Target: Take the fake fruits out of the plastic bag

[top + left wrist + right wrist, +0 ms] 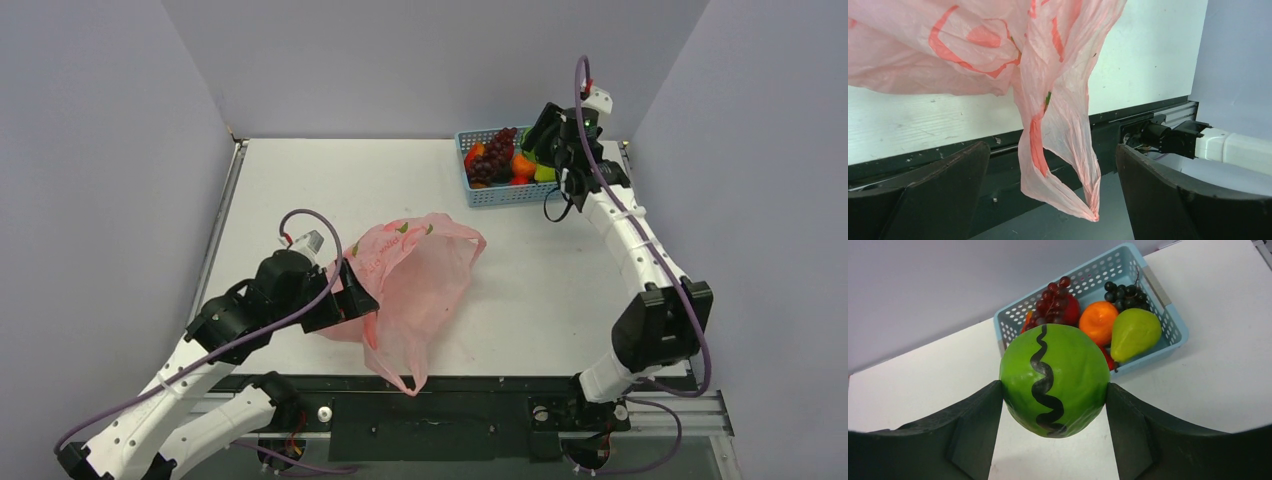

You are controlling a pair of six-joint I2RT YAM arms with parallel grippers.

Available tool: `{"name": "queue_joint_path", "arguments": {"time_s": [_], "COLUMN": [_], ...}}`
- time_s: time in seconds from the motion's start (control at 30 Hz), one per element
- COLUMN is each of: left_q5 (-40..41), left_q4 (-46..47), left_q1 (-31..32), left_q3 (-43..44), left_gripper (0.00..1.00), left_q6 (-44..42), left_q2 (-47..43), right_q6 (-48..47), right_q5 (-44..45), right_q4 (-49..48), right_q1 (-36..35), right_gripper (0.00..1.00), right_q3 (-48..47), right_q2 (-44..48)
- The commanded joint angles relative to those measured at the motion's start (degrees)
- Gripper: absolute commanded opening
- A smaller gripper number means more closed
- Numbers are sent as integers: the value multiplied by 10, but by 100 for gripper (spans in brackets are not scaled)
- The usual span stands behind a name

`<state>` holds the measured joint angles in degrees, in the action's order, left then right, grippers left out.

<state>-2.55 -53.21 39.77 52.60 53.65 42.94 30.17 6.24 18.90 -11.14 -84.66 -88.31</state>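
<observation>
**Green fruit held, bag loose**

The right gripper point(1054, 386) has its jaws clamped on a round green fruit point(1068, 360) with a black wavy line. It is up over the table point(560, 290), just beside the blue basket point(1175, 332). In the basket lie a pear point(1135, 332), an orange fruit point(1098, 320), red grapes point(1053, 302) and dark grapes point(1123, 290). The left gripper point(1051, 147) has its jaws wide apart. The pink plastic bag point(420, 280) is below them and does not seem to touch either jaw. The bag sits crumpled near the table's front edge.
</observation>
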Motion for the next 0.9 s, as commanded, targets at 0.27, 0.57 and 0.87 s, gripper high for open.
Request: {"name": "queue_joint_path", "arguments": {"time_s": [0.27,0.57,0.87], "left_q5": [37,62,65], "left_q4": [-81,-80,-57], "left_q1": [-10,-12,-13], "left_q3": [209,269,258], "left_gripper": [97,97,97], "left_q6": [-98,-83,-50], "left_q2": [39,57,57], "right_q6": [28,5,-13], "right_q5": [37,29,29], "right_q4": [-64,-47,-31], "right_q1": [42,51,59], "right_gripper": [0,0,7], "right_q3": [-175,-291,-374], "right_q2": [-224,-339,-425]}}
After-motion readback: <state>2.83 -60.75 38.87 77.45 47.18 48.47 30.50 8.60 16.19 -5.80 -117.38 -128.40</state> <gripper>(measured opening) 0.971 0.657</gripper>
